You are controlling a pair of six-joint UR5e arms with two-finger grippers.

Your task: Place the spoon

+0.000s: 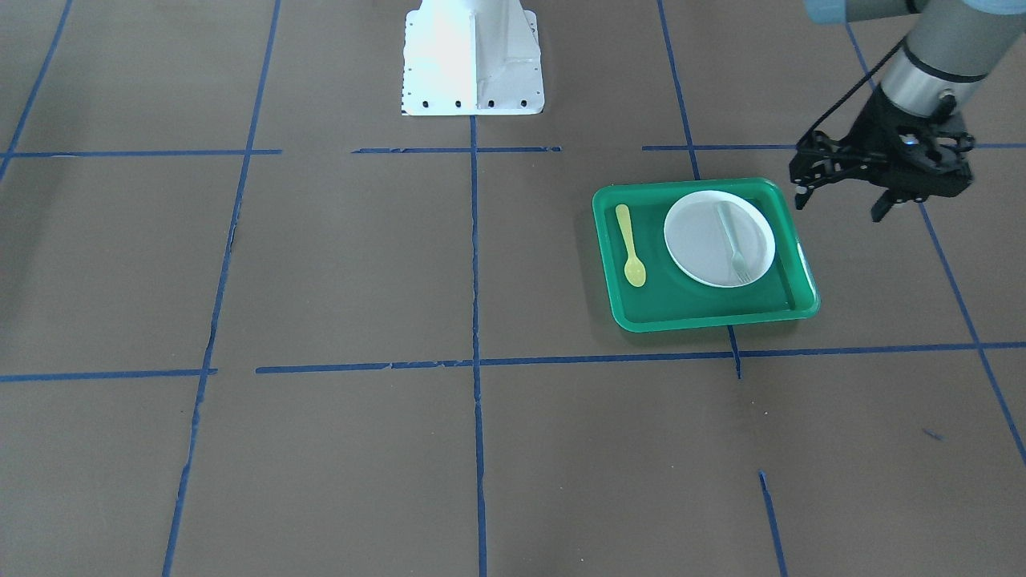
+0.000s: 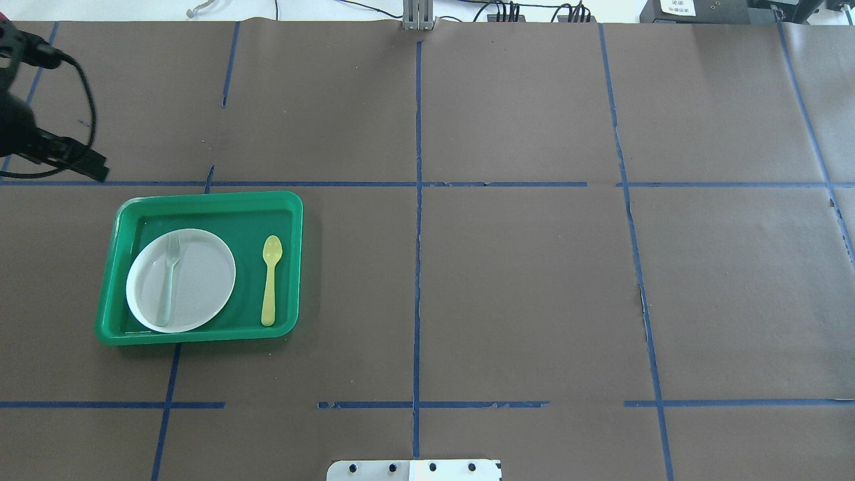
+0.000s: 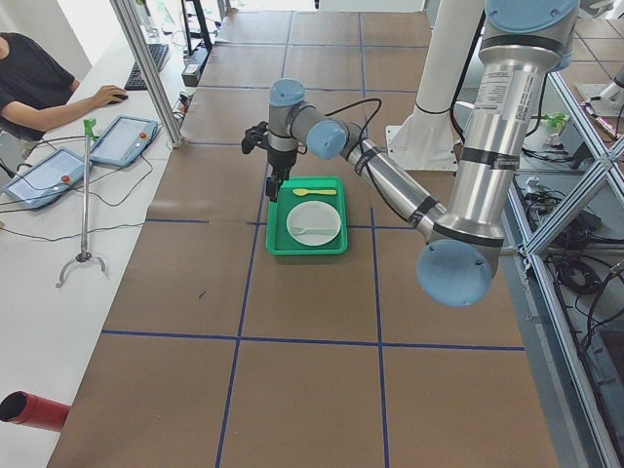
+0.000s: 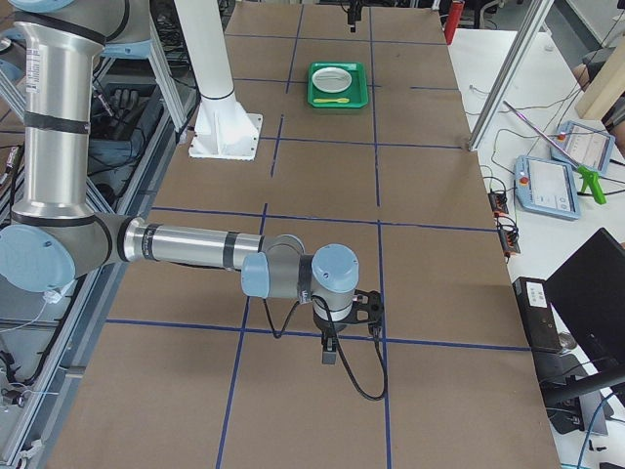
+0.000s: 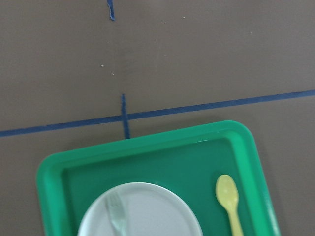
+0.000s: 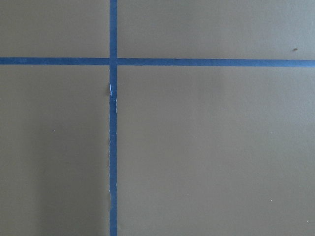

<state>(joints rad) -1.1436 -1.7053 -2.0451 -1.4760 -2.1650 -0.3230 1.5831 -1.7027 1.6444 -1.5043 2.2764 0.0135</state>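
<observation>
Front-facing cam: the spoon [image 1: 630, 244] lies flat on the floor of the green tray [image 1: 697, 303]. The tray sits in the left half of the bench [image 1: 321, 264], approx. midway between the robot's edge and the operators' edge. The spoon is beside the white plate [image 1: 697, 240], apart from it, on the side toward the bench centre, w/ its bowl toward the operators' edge. A grey-green fork [image 1: 732, 240] lies on the plate. The left gripper [image 1: 840, 207] hangs raised off the tray's other side, toward the bench's left end. Its fingers stand apart w/ nothing between them.

Overhead cam: the spoon is near the tray wall but seems not to touch it.

Left side cam: the near arm reaches to the tray; no more detail.

Right side cam: the right gripper [image 4: 329, 354] is over the bench near the right end, well apart from the tray. Whether its fingers are apart or together cannot be told.

Left wrist cam: tray, plate top, fork tines, spoon bowl; no fingers visible. Right wrist cam: only the bench cover w/ blue tape [image 6: 113, 147].

Handling, as judgement: the spoon is probably very light, stiff, smooth plastic and not fragile. It lies low, so the fingertips must go nearly to the tray floor. Best hold is across the slim handle, approx. at mid-length, away from the wall. It may skid or twist if pinched off-centre.
</observation>
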